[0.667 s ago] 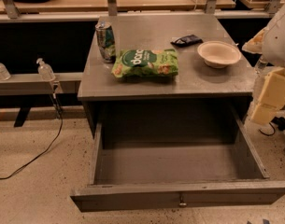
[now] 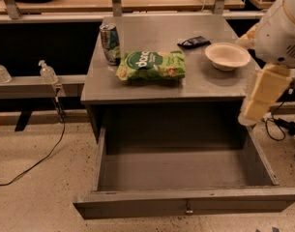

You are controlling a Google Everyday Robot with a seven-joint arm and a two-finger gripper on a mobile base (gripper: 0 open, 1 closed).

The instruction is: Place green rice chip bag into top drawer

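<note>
Drawer [image 2: 185,203] stands pulled open, while the bag [image 2: 152,65] lies on the table [image 2: 161,88] between can [image 2: 110,42] and bowl [image 2: 227,56], well apart from the gripper [image 2: 253,111], open and empty, hanging off the table's right edge; pick-up and placement both remain.

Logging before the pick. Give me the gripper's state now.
Gripper: fully open; it hangs by the grey table's right edge, away from the green rice chip bag, which lies on that table.
</note>
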